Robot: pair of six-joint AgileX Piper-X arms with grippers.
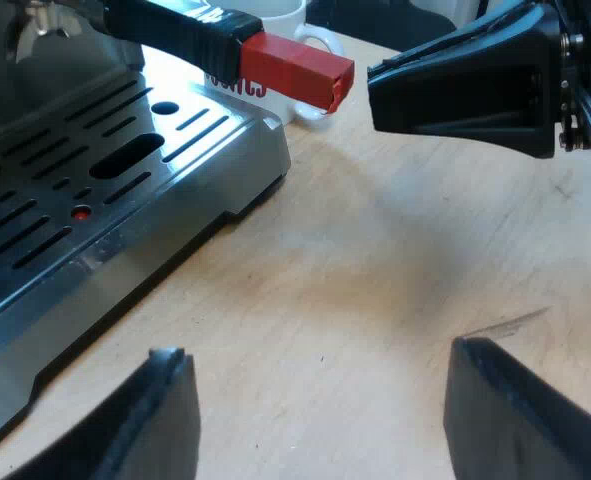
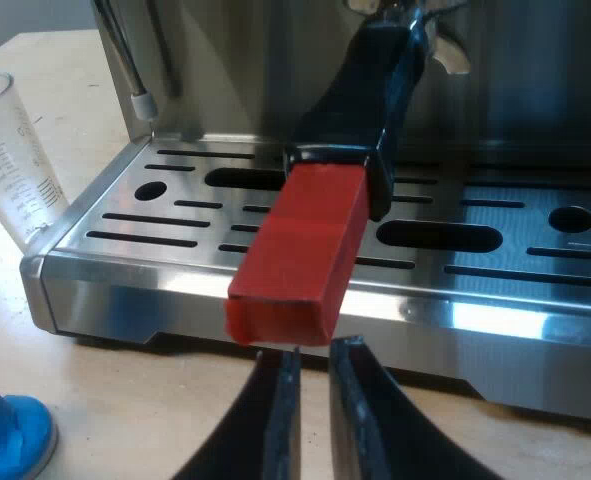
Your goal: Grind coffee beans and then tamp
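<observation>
The metal holder is locked into the espresso machine's front, and its dark handle [image 2: 375, 90] juts out over the drip tray [image 2: 455, 300], ending in a red block [image 2: 300, 250]. My right gripper [image 2: 313, 375] sits just under the tip of that block, its fingers close together and holding nothing. From the left wrist view, the red end [image 1: 295, 65] and the right gripper [image 1: 380, 85] stand tip to tip beside the tray [image 1: 125, 170]. My left gripper [image 1: 325, 400] hangs open over bare wooden table, near the tray's corner.
A white mug [image 1: 285, 25] stands behind the red end. A measuring glass [image 2: 10, 150] stands by the tray's corner, with a blue tamper [image 2: 5, 440] on the table near it. The steam wand [image 2: 125, 60] hangs above that corner.
</observation>
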